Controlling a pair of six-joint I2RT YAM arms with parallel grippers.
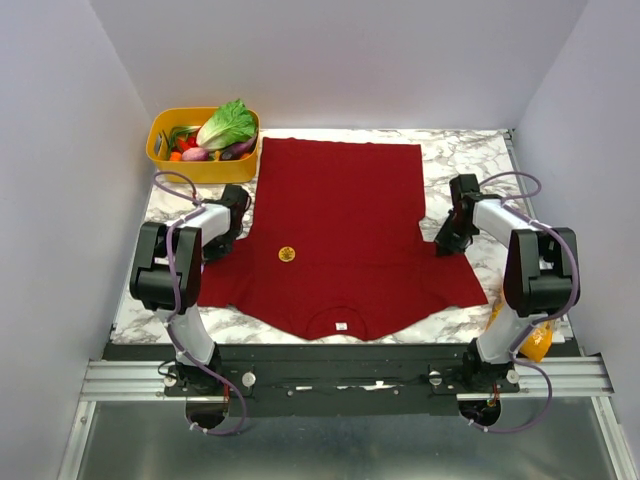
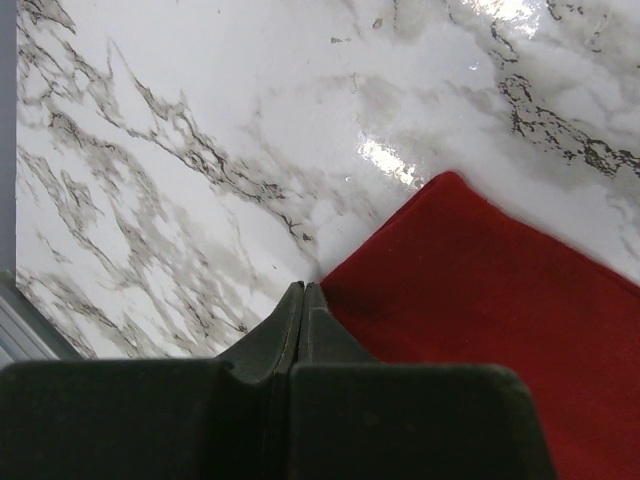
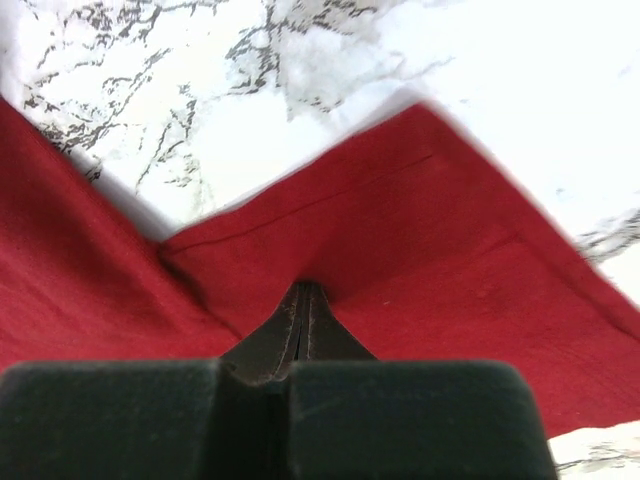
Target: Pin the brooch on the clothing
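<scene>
Lying flat with its white label [image 1: 341, 326] toward the arm bases, the dark red T-shirt [image 1: 340, 230] covers the middle of the glossy, grey-veined marble counter [image 1: 470, 160]. Bare strips are left along both sides. The brooch [image 1: 287, 254], a tiny round golden disc, sits on the soft fabric left of centre, apart from both arms. The left pincer [image 2: 303, 290], fingers pressed together, has its tips at the left-side sleeve's edge, where cloth meets stone. The right pincer [image 3: 303, 290], likewise pressed together, is over the right-side sleeve by a seam. A yellow basket [image 1: 165, 160] of vegetables stands just beside the far-left hem corner.
</scene>
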